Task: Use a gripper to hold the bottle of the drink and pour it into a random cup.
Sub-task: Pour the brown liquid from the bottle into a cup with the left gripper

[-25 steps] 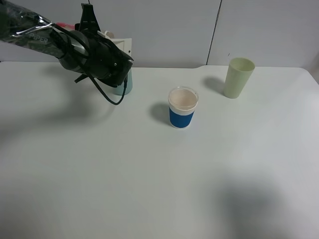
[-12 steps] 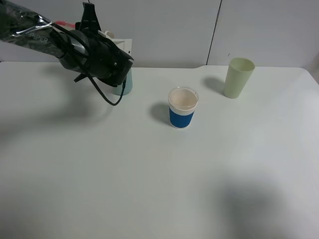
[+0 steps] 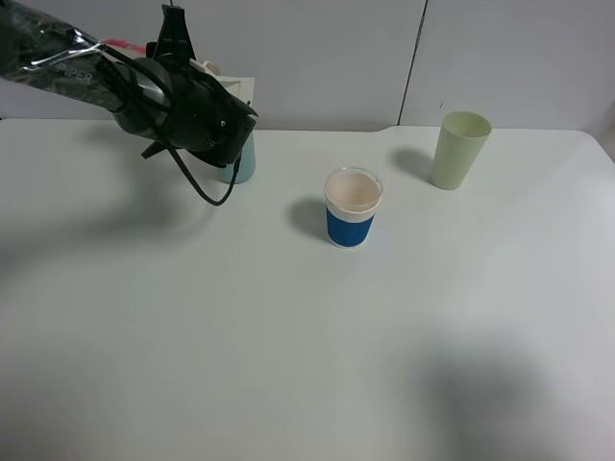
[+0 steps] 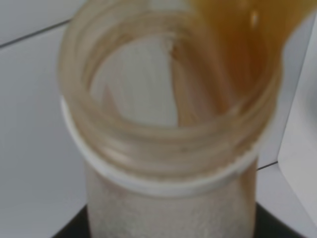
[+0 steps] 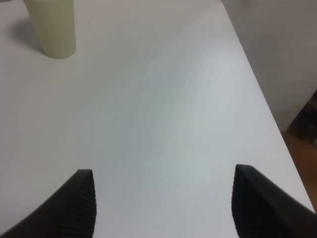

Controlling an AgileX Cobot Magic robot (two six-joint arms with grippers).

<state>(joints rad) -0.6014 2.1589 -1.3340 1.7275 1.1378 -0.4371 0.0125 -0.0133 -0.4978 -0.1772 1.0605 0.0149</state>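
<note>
Left gripper (image 3: 229, 133) grasps the tilted bottle (image 4: 168, 148) above the teal cup (image 3: 241, 171), brown drink (image 4: 237, 44) near its neck; right gripper (image 5: 163, 208) spread wide

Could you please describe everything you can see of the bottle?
The bottle is clear plastic and uncapped, with a wide round threaded neck and a pale ring below it. It is tipped, with brown drink lying along one side of the neck. The left gripper holds it over the teal cup.
</note>
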